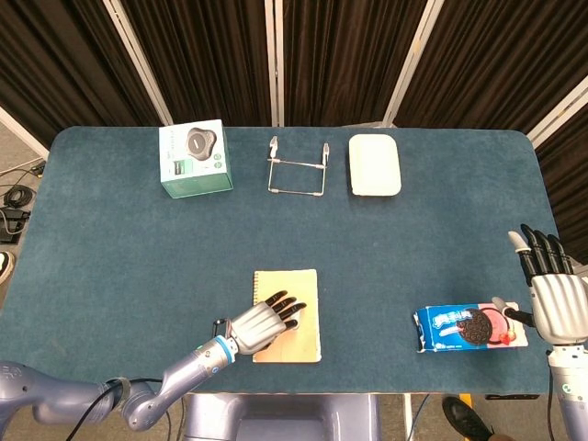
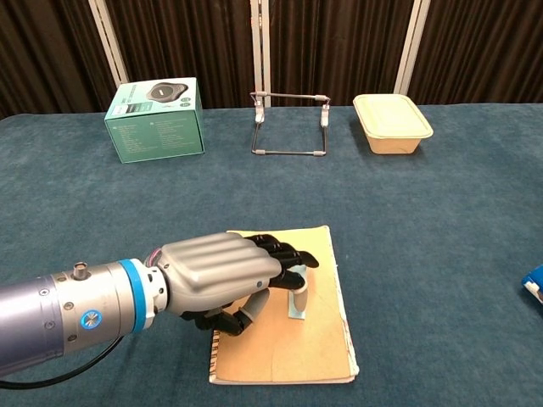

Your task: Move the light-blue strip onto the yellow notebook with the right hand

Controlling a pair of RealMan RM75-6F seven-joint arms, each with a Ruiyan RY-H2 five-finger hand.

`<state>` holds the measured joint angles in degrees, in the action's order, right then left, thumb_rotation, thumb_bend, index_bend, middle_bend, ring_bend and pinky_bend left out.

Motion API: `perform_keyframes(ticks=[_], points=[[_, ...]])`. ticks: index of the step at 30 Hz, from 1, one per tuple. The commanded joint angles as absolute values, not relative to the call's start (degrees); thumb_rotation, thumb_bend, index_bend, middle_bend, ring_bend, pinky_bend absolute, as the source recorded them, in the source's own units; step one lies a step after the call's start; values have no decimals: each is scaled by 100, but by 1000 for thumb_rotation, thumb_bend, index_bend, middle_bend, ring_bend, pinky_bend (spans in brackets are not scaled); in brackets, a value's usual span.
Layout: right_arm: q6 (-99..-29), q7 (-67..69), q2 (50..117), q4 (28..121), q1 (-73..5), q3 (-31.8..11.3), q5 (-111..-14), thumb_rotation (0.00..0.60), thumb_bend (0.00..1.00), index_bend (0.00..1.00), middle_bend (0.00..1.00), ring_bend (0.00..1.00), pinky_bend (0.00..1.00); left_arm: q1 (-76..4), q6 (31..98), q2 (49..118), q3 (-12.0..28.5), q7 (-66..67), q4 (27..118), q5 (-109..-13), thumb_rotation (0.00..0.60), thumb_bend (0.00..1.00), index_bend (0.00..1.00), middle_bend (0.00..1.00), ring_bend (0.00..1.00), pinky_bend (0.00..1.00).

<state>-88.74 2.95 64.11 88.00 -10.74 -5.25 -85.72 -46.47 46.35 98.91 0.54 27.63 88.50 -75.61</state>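
Observation:
The yellow notebook point(image 1: 299, 283) point(image 2: 288, 360) lies near the table's front edge, left of centre. On it sits the small light-blue strip point(image 2: 298, 305), partly hidden under fingertips. My left hand point(image 1: 263, 322) point(image 2: 219, 274) lies palm down over the notebook; its extended fingers rest on the strip's top and the thumb stays apart beneath the palm. My right hand point(image 1: 555, 296) hovers at the far right edge with its fingers spread and nothing in it, beside a blue cookie pack point(image 1: 467, 328). The chest view does not show the right hand.
At the back stand a green box point(image 1: 194, 158) point(image 2: 155, 119), a wire stand point(image 1: 297, 169) point(image 2: 289, 124) and a cream lidded container point(image 1: 374, 164) point(image 2: 391, 123). A corner of the cookie pack point(image 2: 534, 283) shows at the chest view's right edge.

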Motion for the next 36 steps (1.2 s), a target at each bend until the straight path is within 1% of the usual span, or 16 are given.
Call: perform_keyframes(ticks=[1,9,17,23,29,36], points=[[-8872,297,6409,8805,-1065,-536,-8586,600,0,0,0,0,0,-4630,4761,9831,48,2761,8916,-7709,600,1000,286,0,0,0],[-8872,305,6397,8824,-1028,-575,-8616,600,0,0,0,0,0,-4648,4872,9715,-32,2925,9008,-7930,600,1000,309,0,0,0],[-8863,312,6391,8822,-1002,-611,-8630,600,0,0,0,0,0,-4576,4894,9853,-199,3108,8762,-7949,600,1000,311,0,0,0],[-8848,324,6393,8812,-990,-638,-8633,600,0,0,0,0,0,-4528,4898,9996,-247,3137,8570,-7937,600,1000,311,0,0,0],[-8840,337,6384,8809,-972,-662,-8634,600,0,0,0,0,0,-4497,4943,10077,-230,3145,8504,-7950,600,1000,311,0,0,0],[-8823,334,6383,8810,-958,-683,-8638,600,0,0,0,0,0,-4498,5024,10082,-121,3031,8533,-8006,600,1000,309,0,0,0]])
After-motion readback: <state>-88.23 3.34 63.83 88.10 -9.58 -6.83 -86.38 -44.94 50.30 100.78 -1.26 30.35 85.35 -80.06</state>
